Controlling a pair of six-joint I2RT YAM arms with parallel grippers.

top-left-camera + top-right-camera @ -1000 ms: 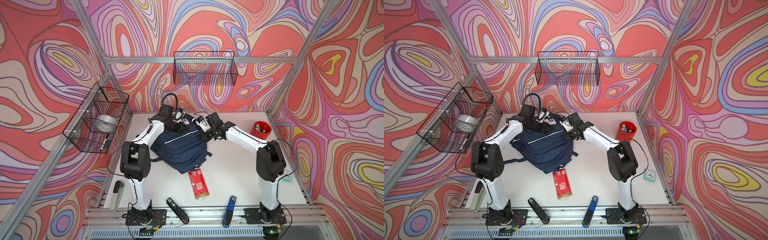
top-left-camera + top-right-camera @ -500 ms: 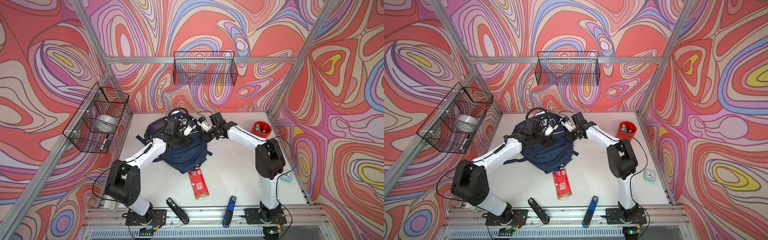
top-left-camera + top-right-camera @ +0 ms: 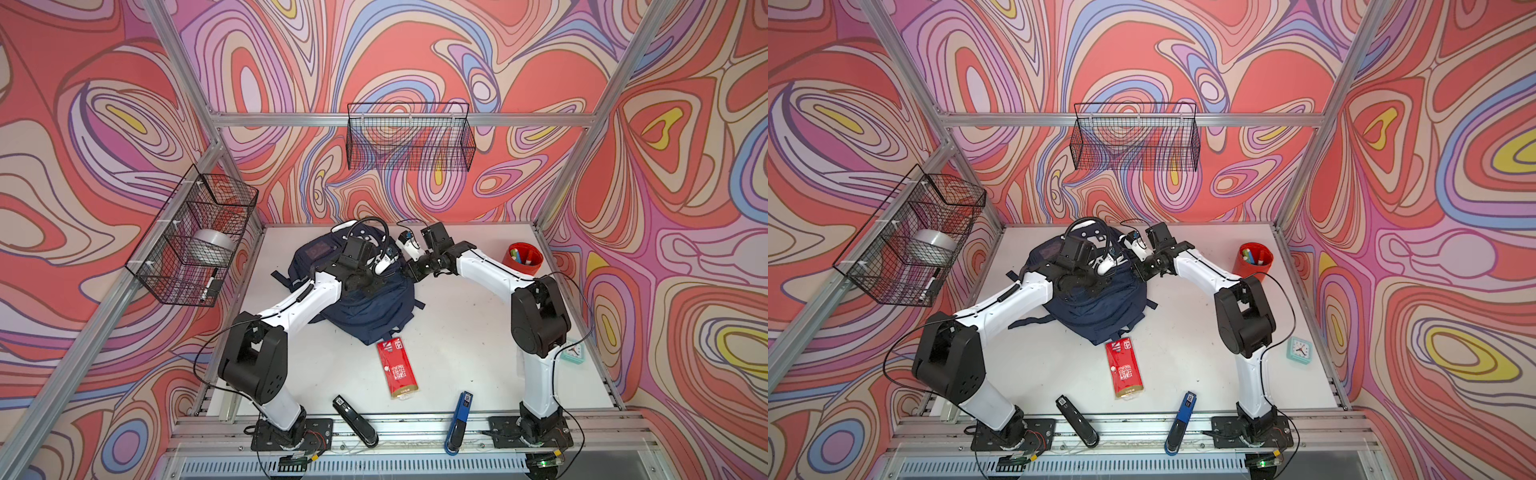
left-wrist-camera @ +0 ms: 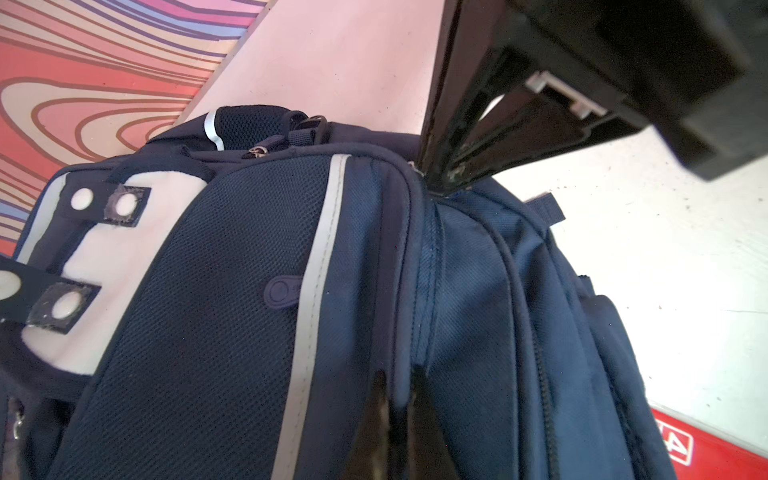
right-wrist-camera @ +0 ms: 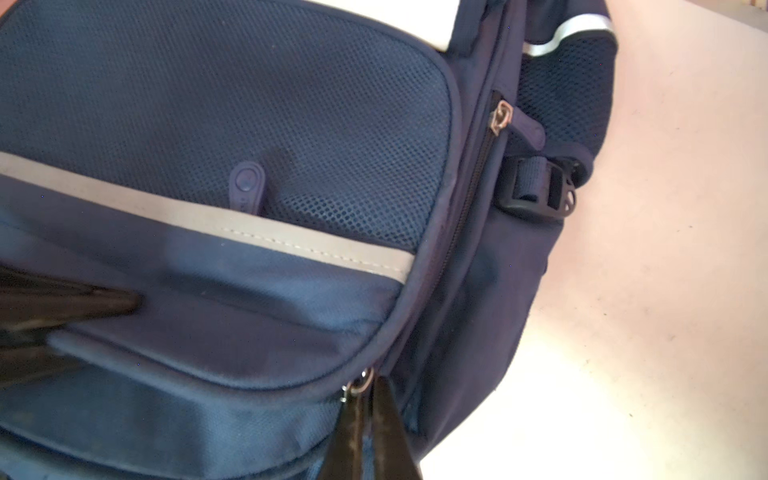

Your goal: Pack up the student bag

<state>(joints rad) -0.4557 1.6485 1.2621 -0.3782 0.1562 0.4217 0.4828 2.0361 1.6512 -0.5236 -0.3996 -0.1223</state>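
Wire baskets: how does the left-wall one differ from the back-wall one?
The left-wall basket holds a grey bowl and a marker; the back-wall basket shows nothing inside. The left-wall basket is divided into sections; the back-wall basket is one long trough. Both are black wire, hung on the frame.

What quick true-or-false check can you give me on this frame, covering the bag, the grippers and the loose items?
1. The left gripper and the right gripper are both shut on the student bag. True.
2. The red packet is inside the bag. False: it lies on the table in front of the bag.
3. The red cup holds pens. True.
4. The blue stapler stands in the red cup. False: it lies near the table's front edge.
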